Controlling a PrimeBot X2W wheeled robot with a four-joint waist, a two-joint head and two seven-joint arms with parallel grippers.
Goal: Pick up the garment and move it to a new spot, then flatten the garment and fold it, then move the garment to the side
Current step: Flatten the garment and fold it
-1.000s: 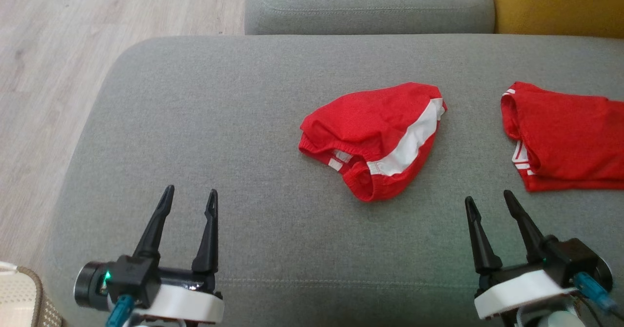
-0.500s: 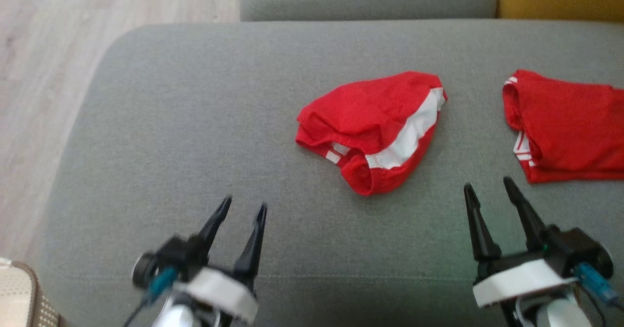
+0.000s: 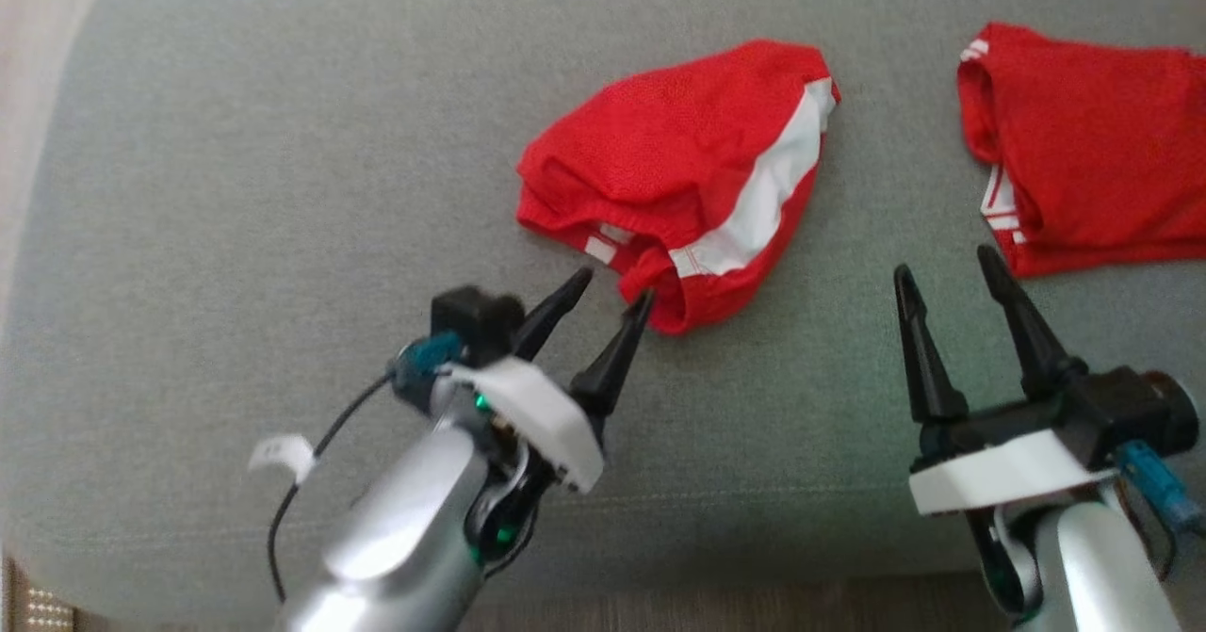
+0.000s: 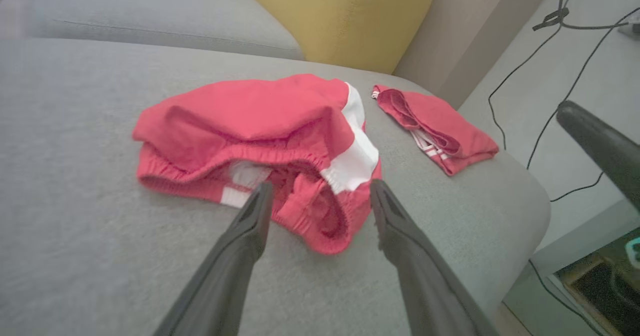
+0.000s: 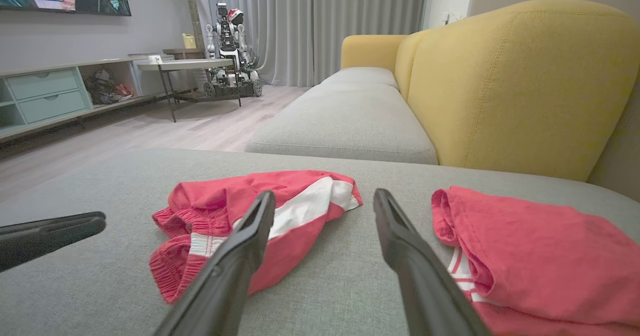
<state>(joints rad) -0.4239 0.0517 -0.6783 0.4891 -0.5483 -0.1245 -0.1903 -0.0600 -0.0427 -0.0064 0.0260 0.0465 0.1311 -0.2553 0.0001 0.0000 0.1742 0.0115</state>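
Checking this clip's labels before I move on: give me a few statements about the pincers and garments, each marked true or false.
1. The left pincer is open, its tips at the near edge of the red shorts. True.
2. The right pincer grips the second red garment. False: it is open, holds nothing and is short of that garment.
3. Both garments lie on the grey cushion. True.
4. The red shorts are folded flat. False: they lie bunched, with the waistband gaping.

Red shorts [image 3: 678,161] with a white side stripe, red shirt [image 3: 1093,142], grey cushion [image 3: 236,236], yellow sofa back [image 5: 510,75].
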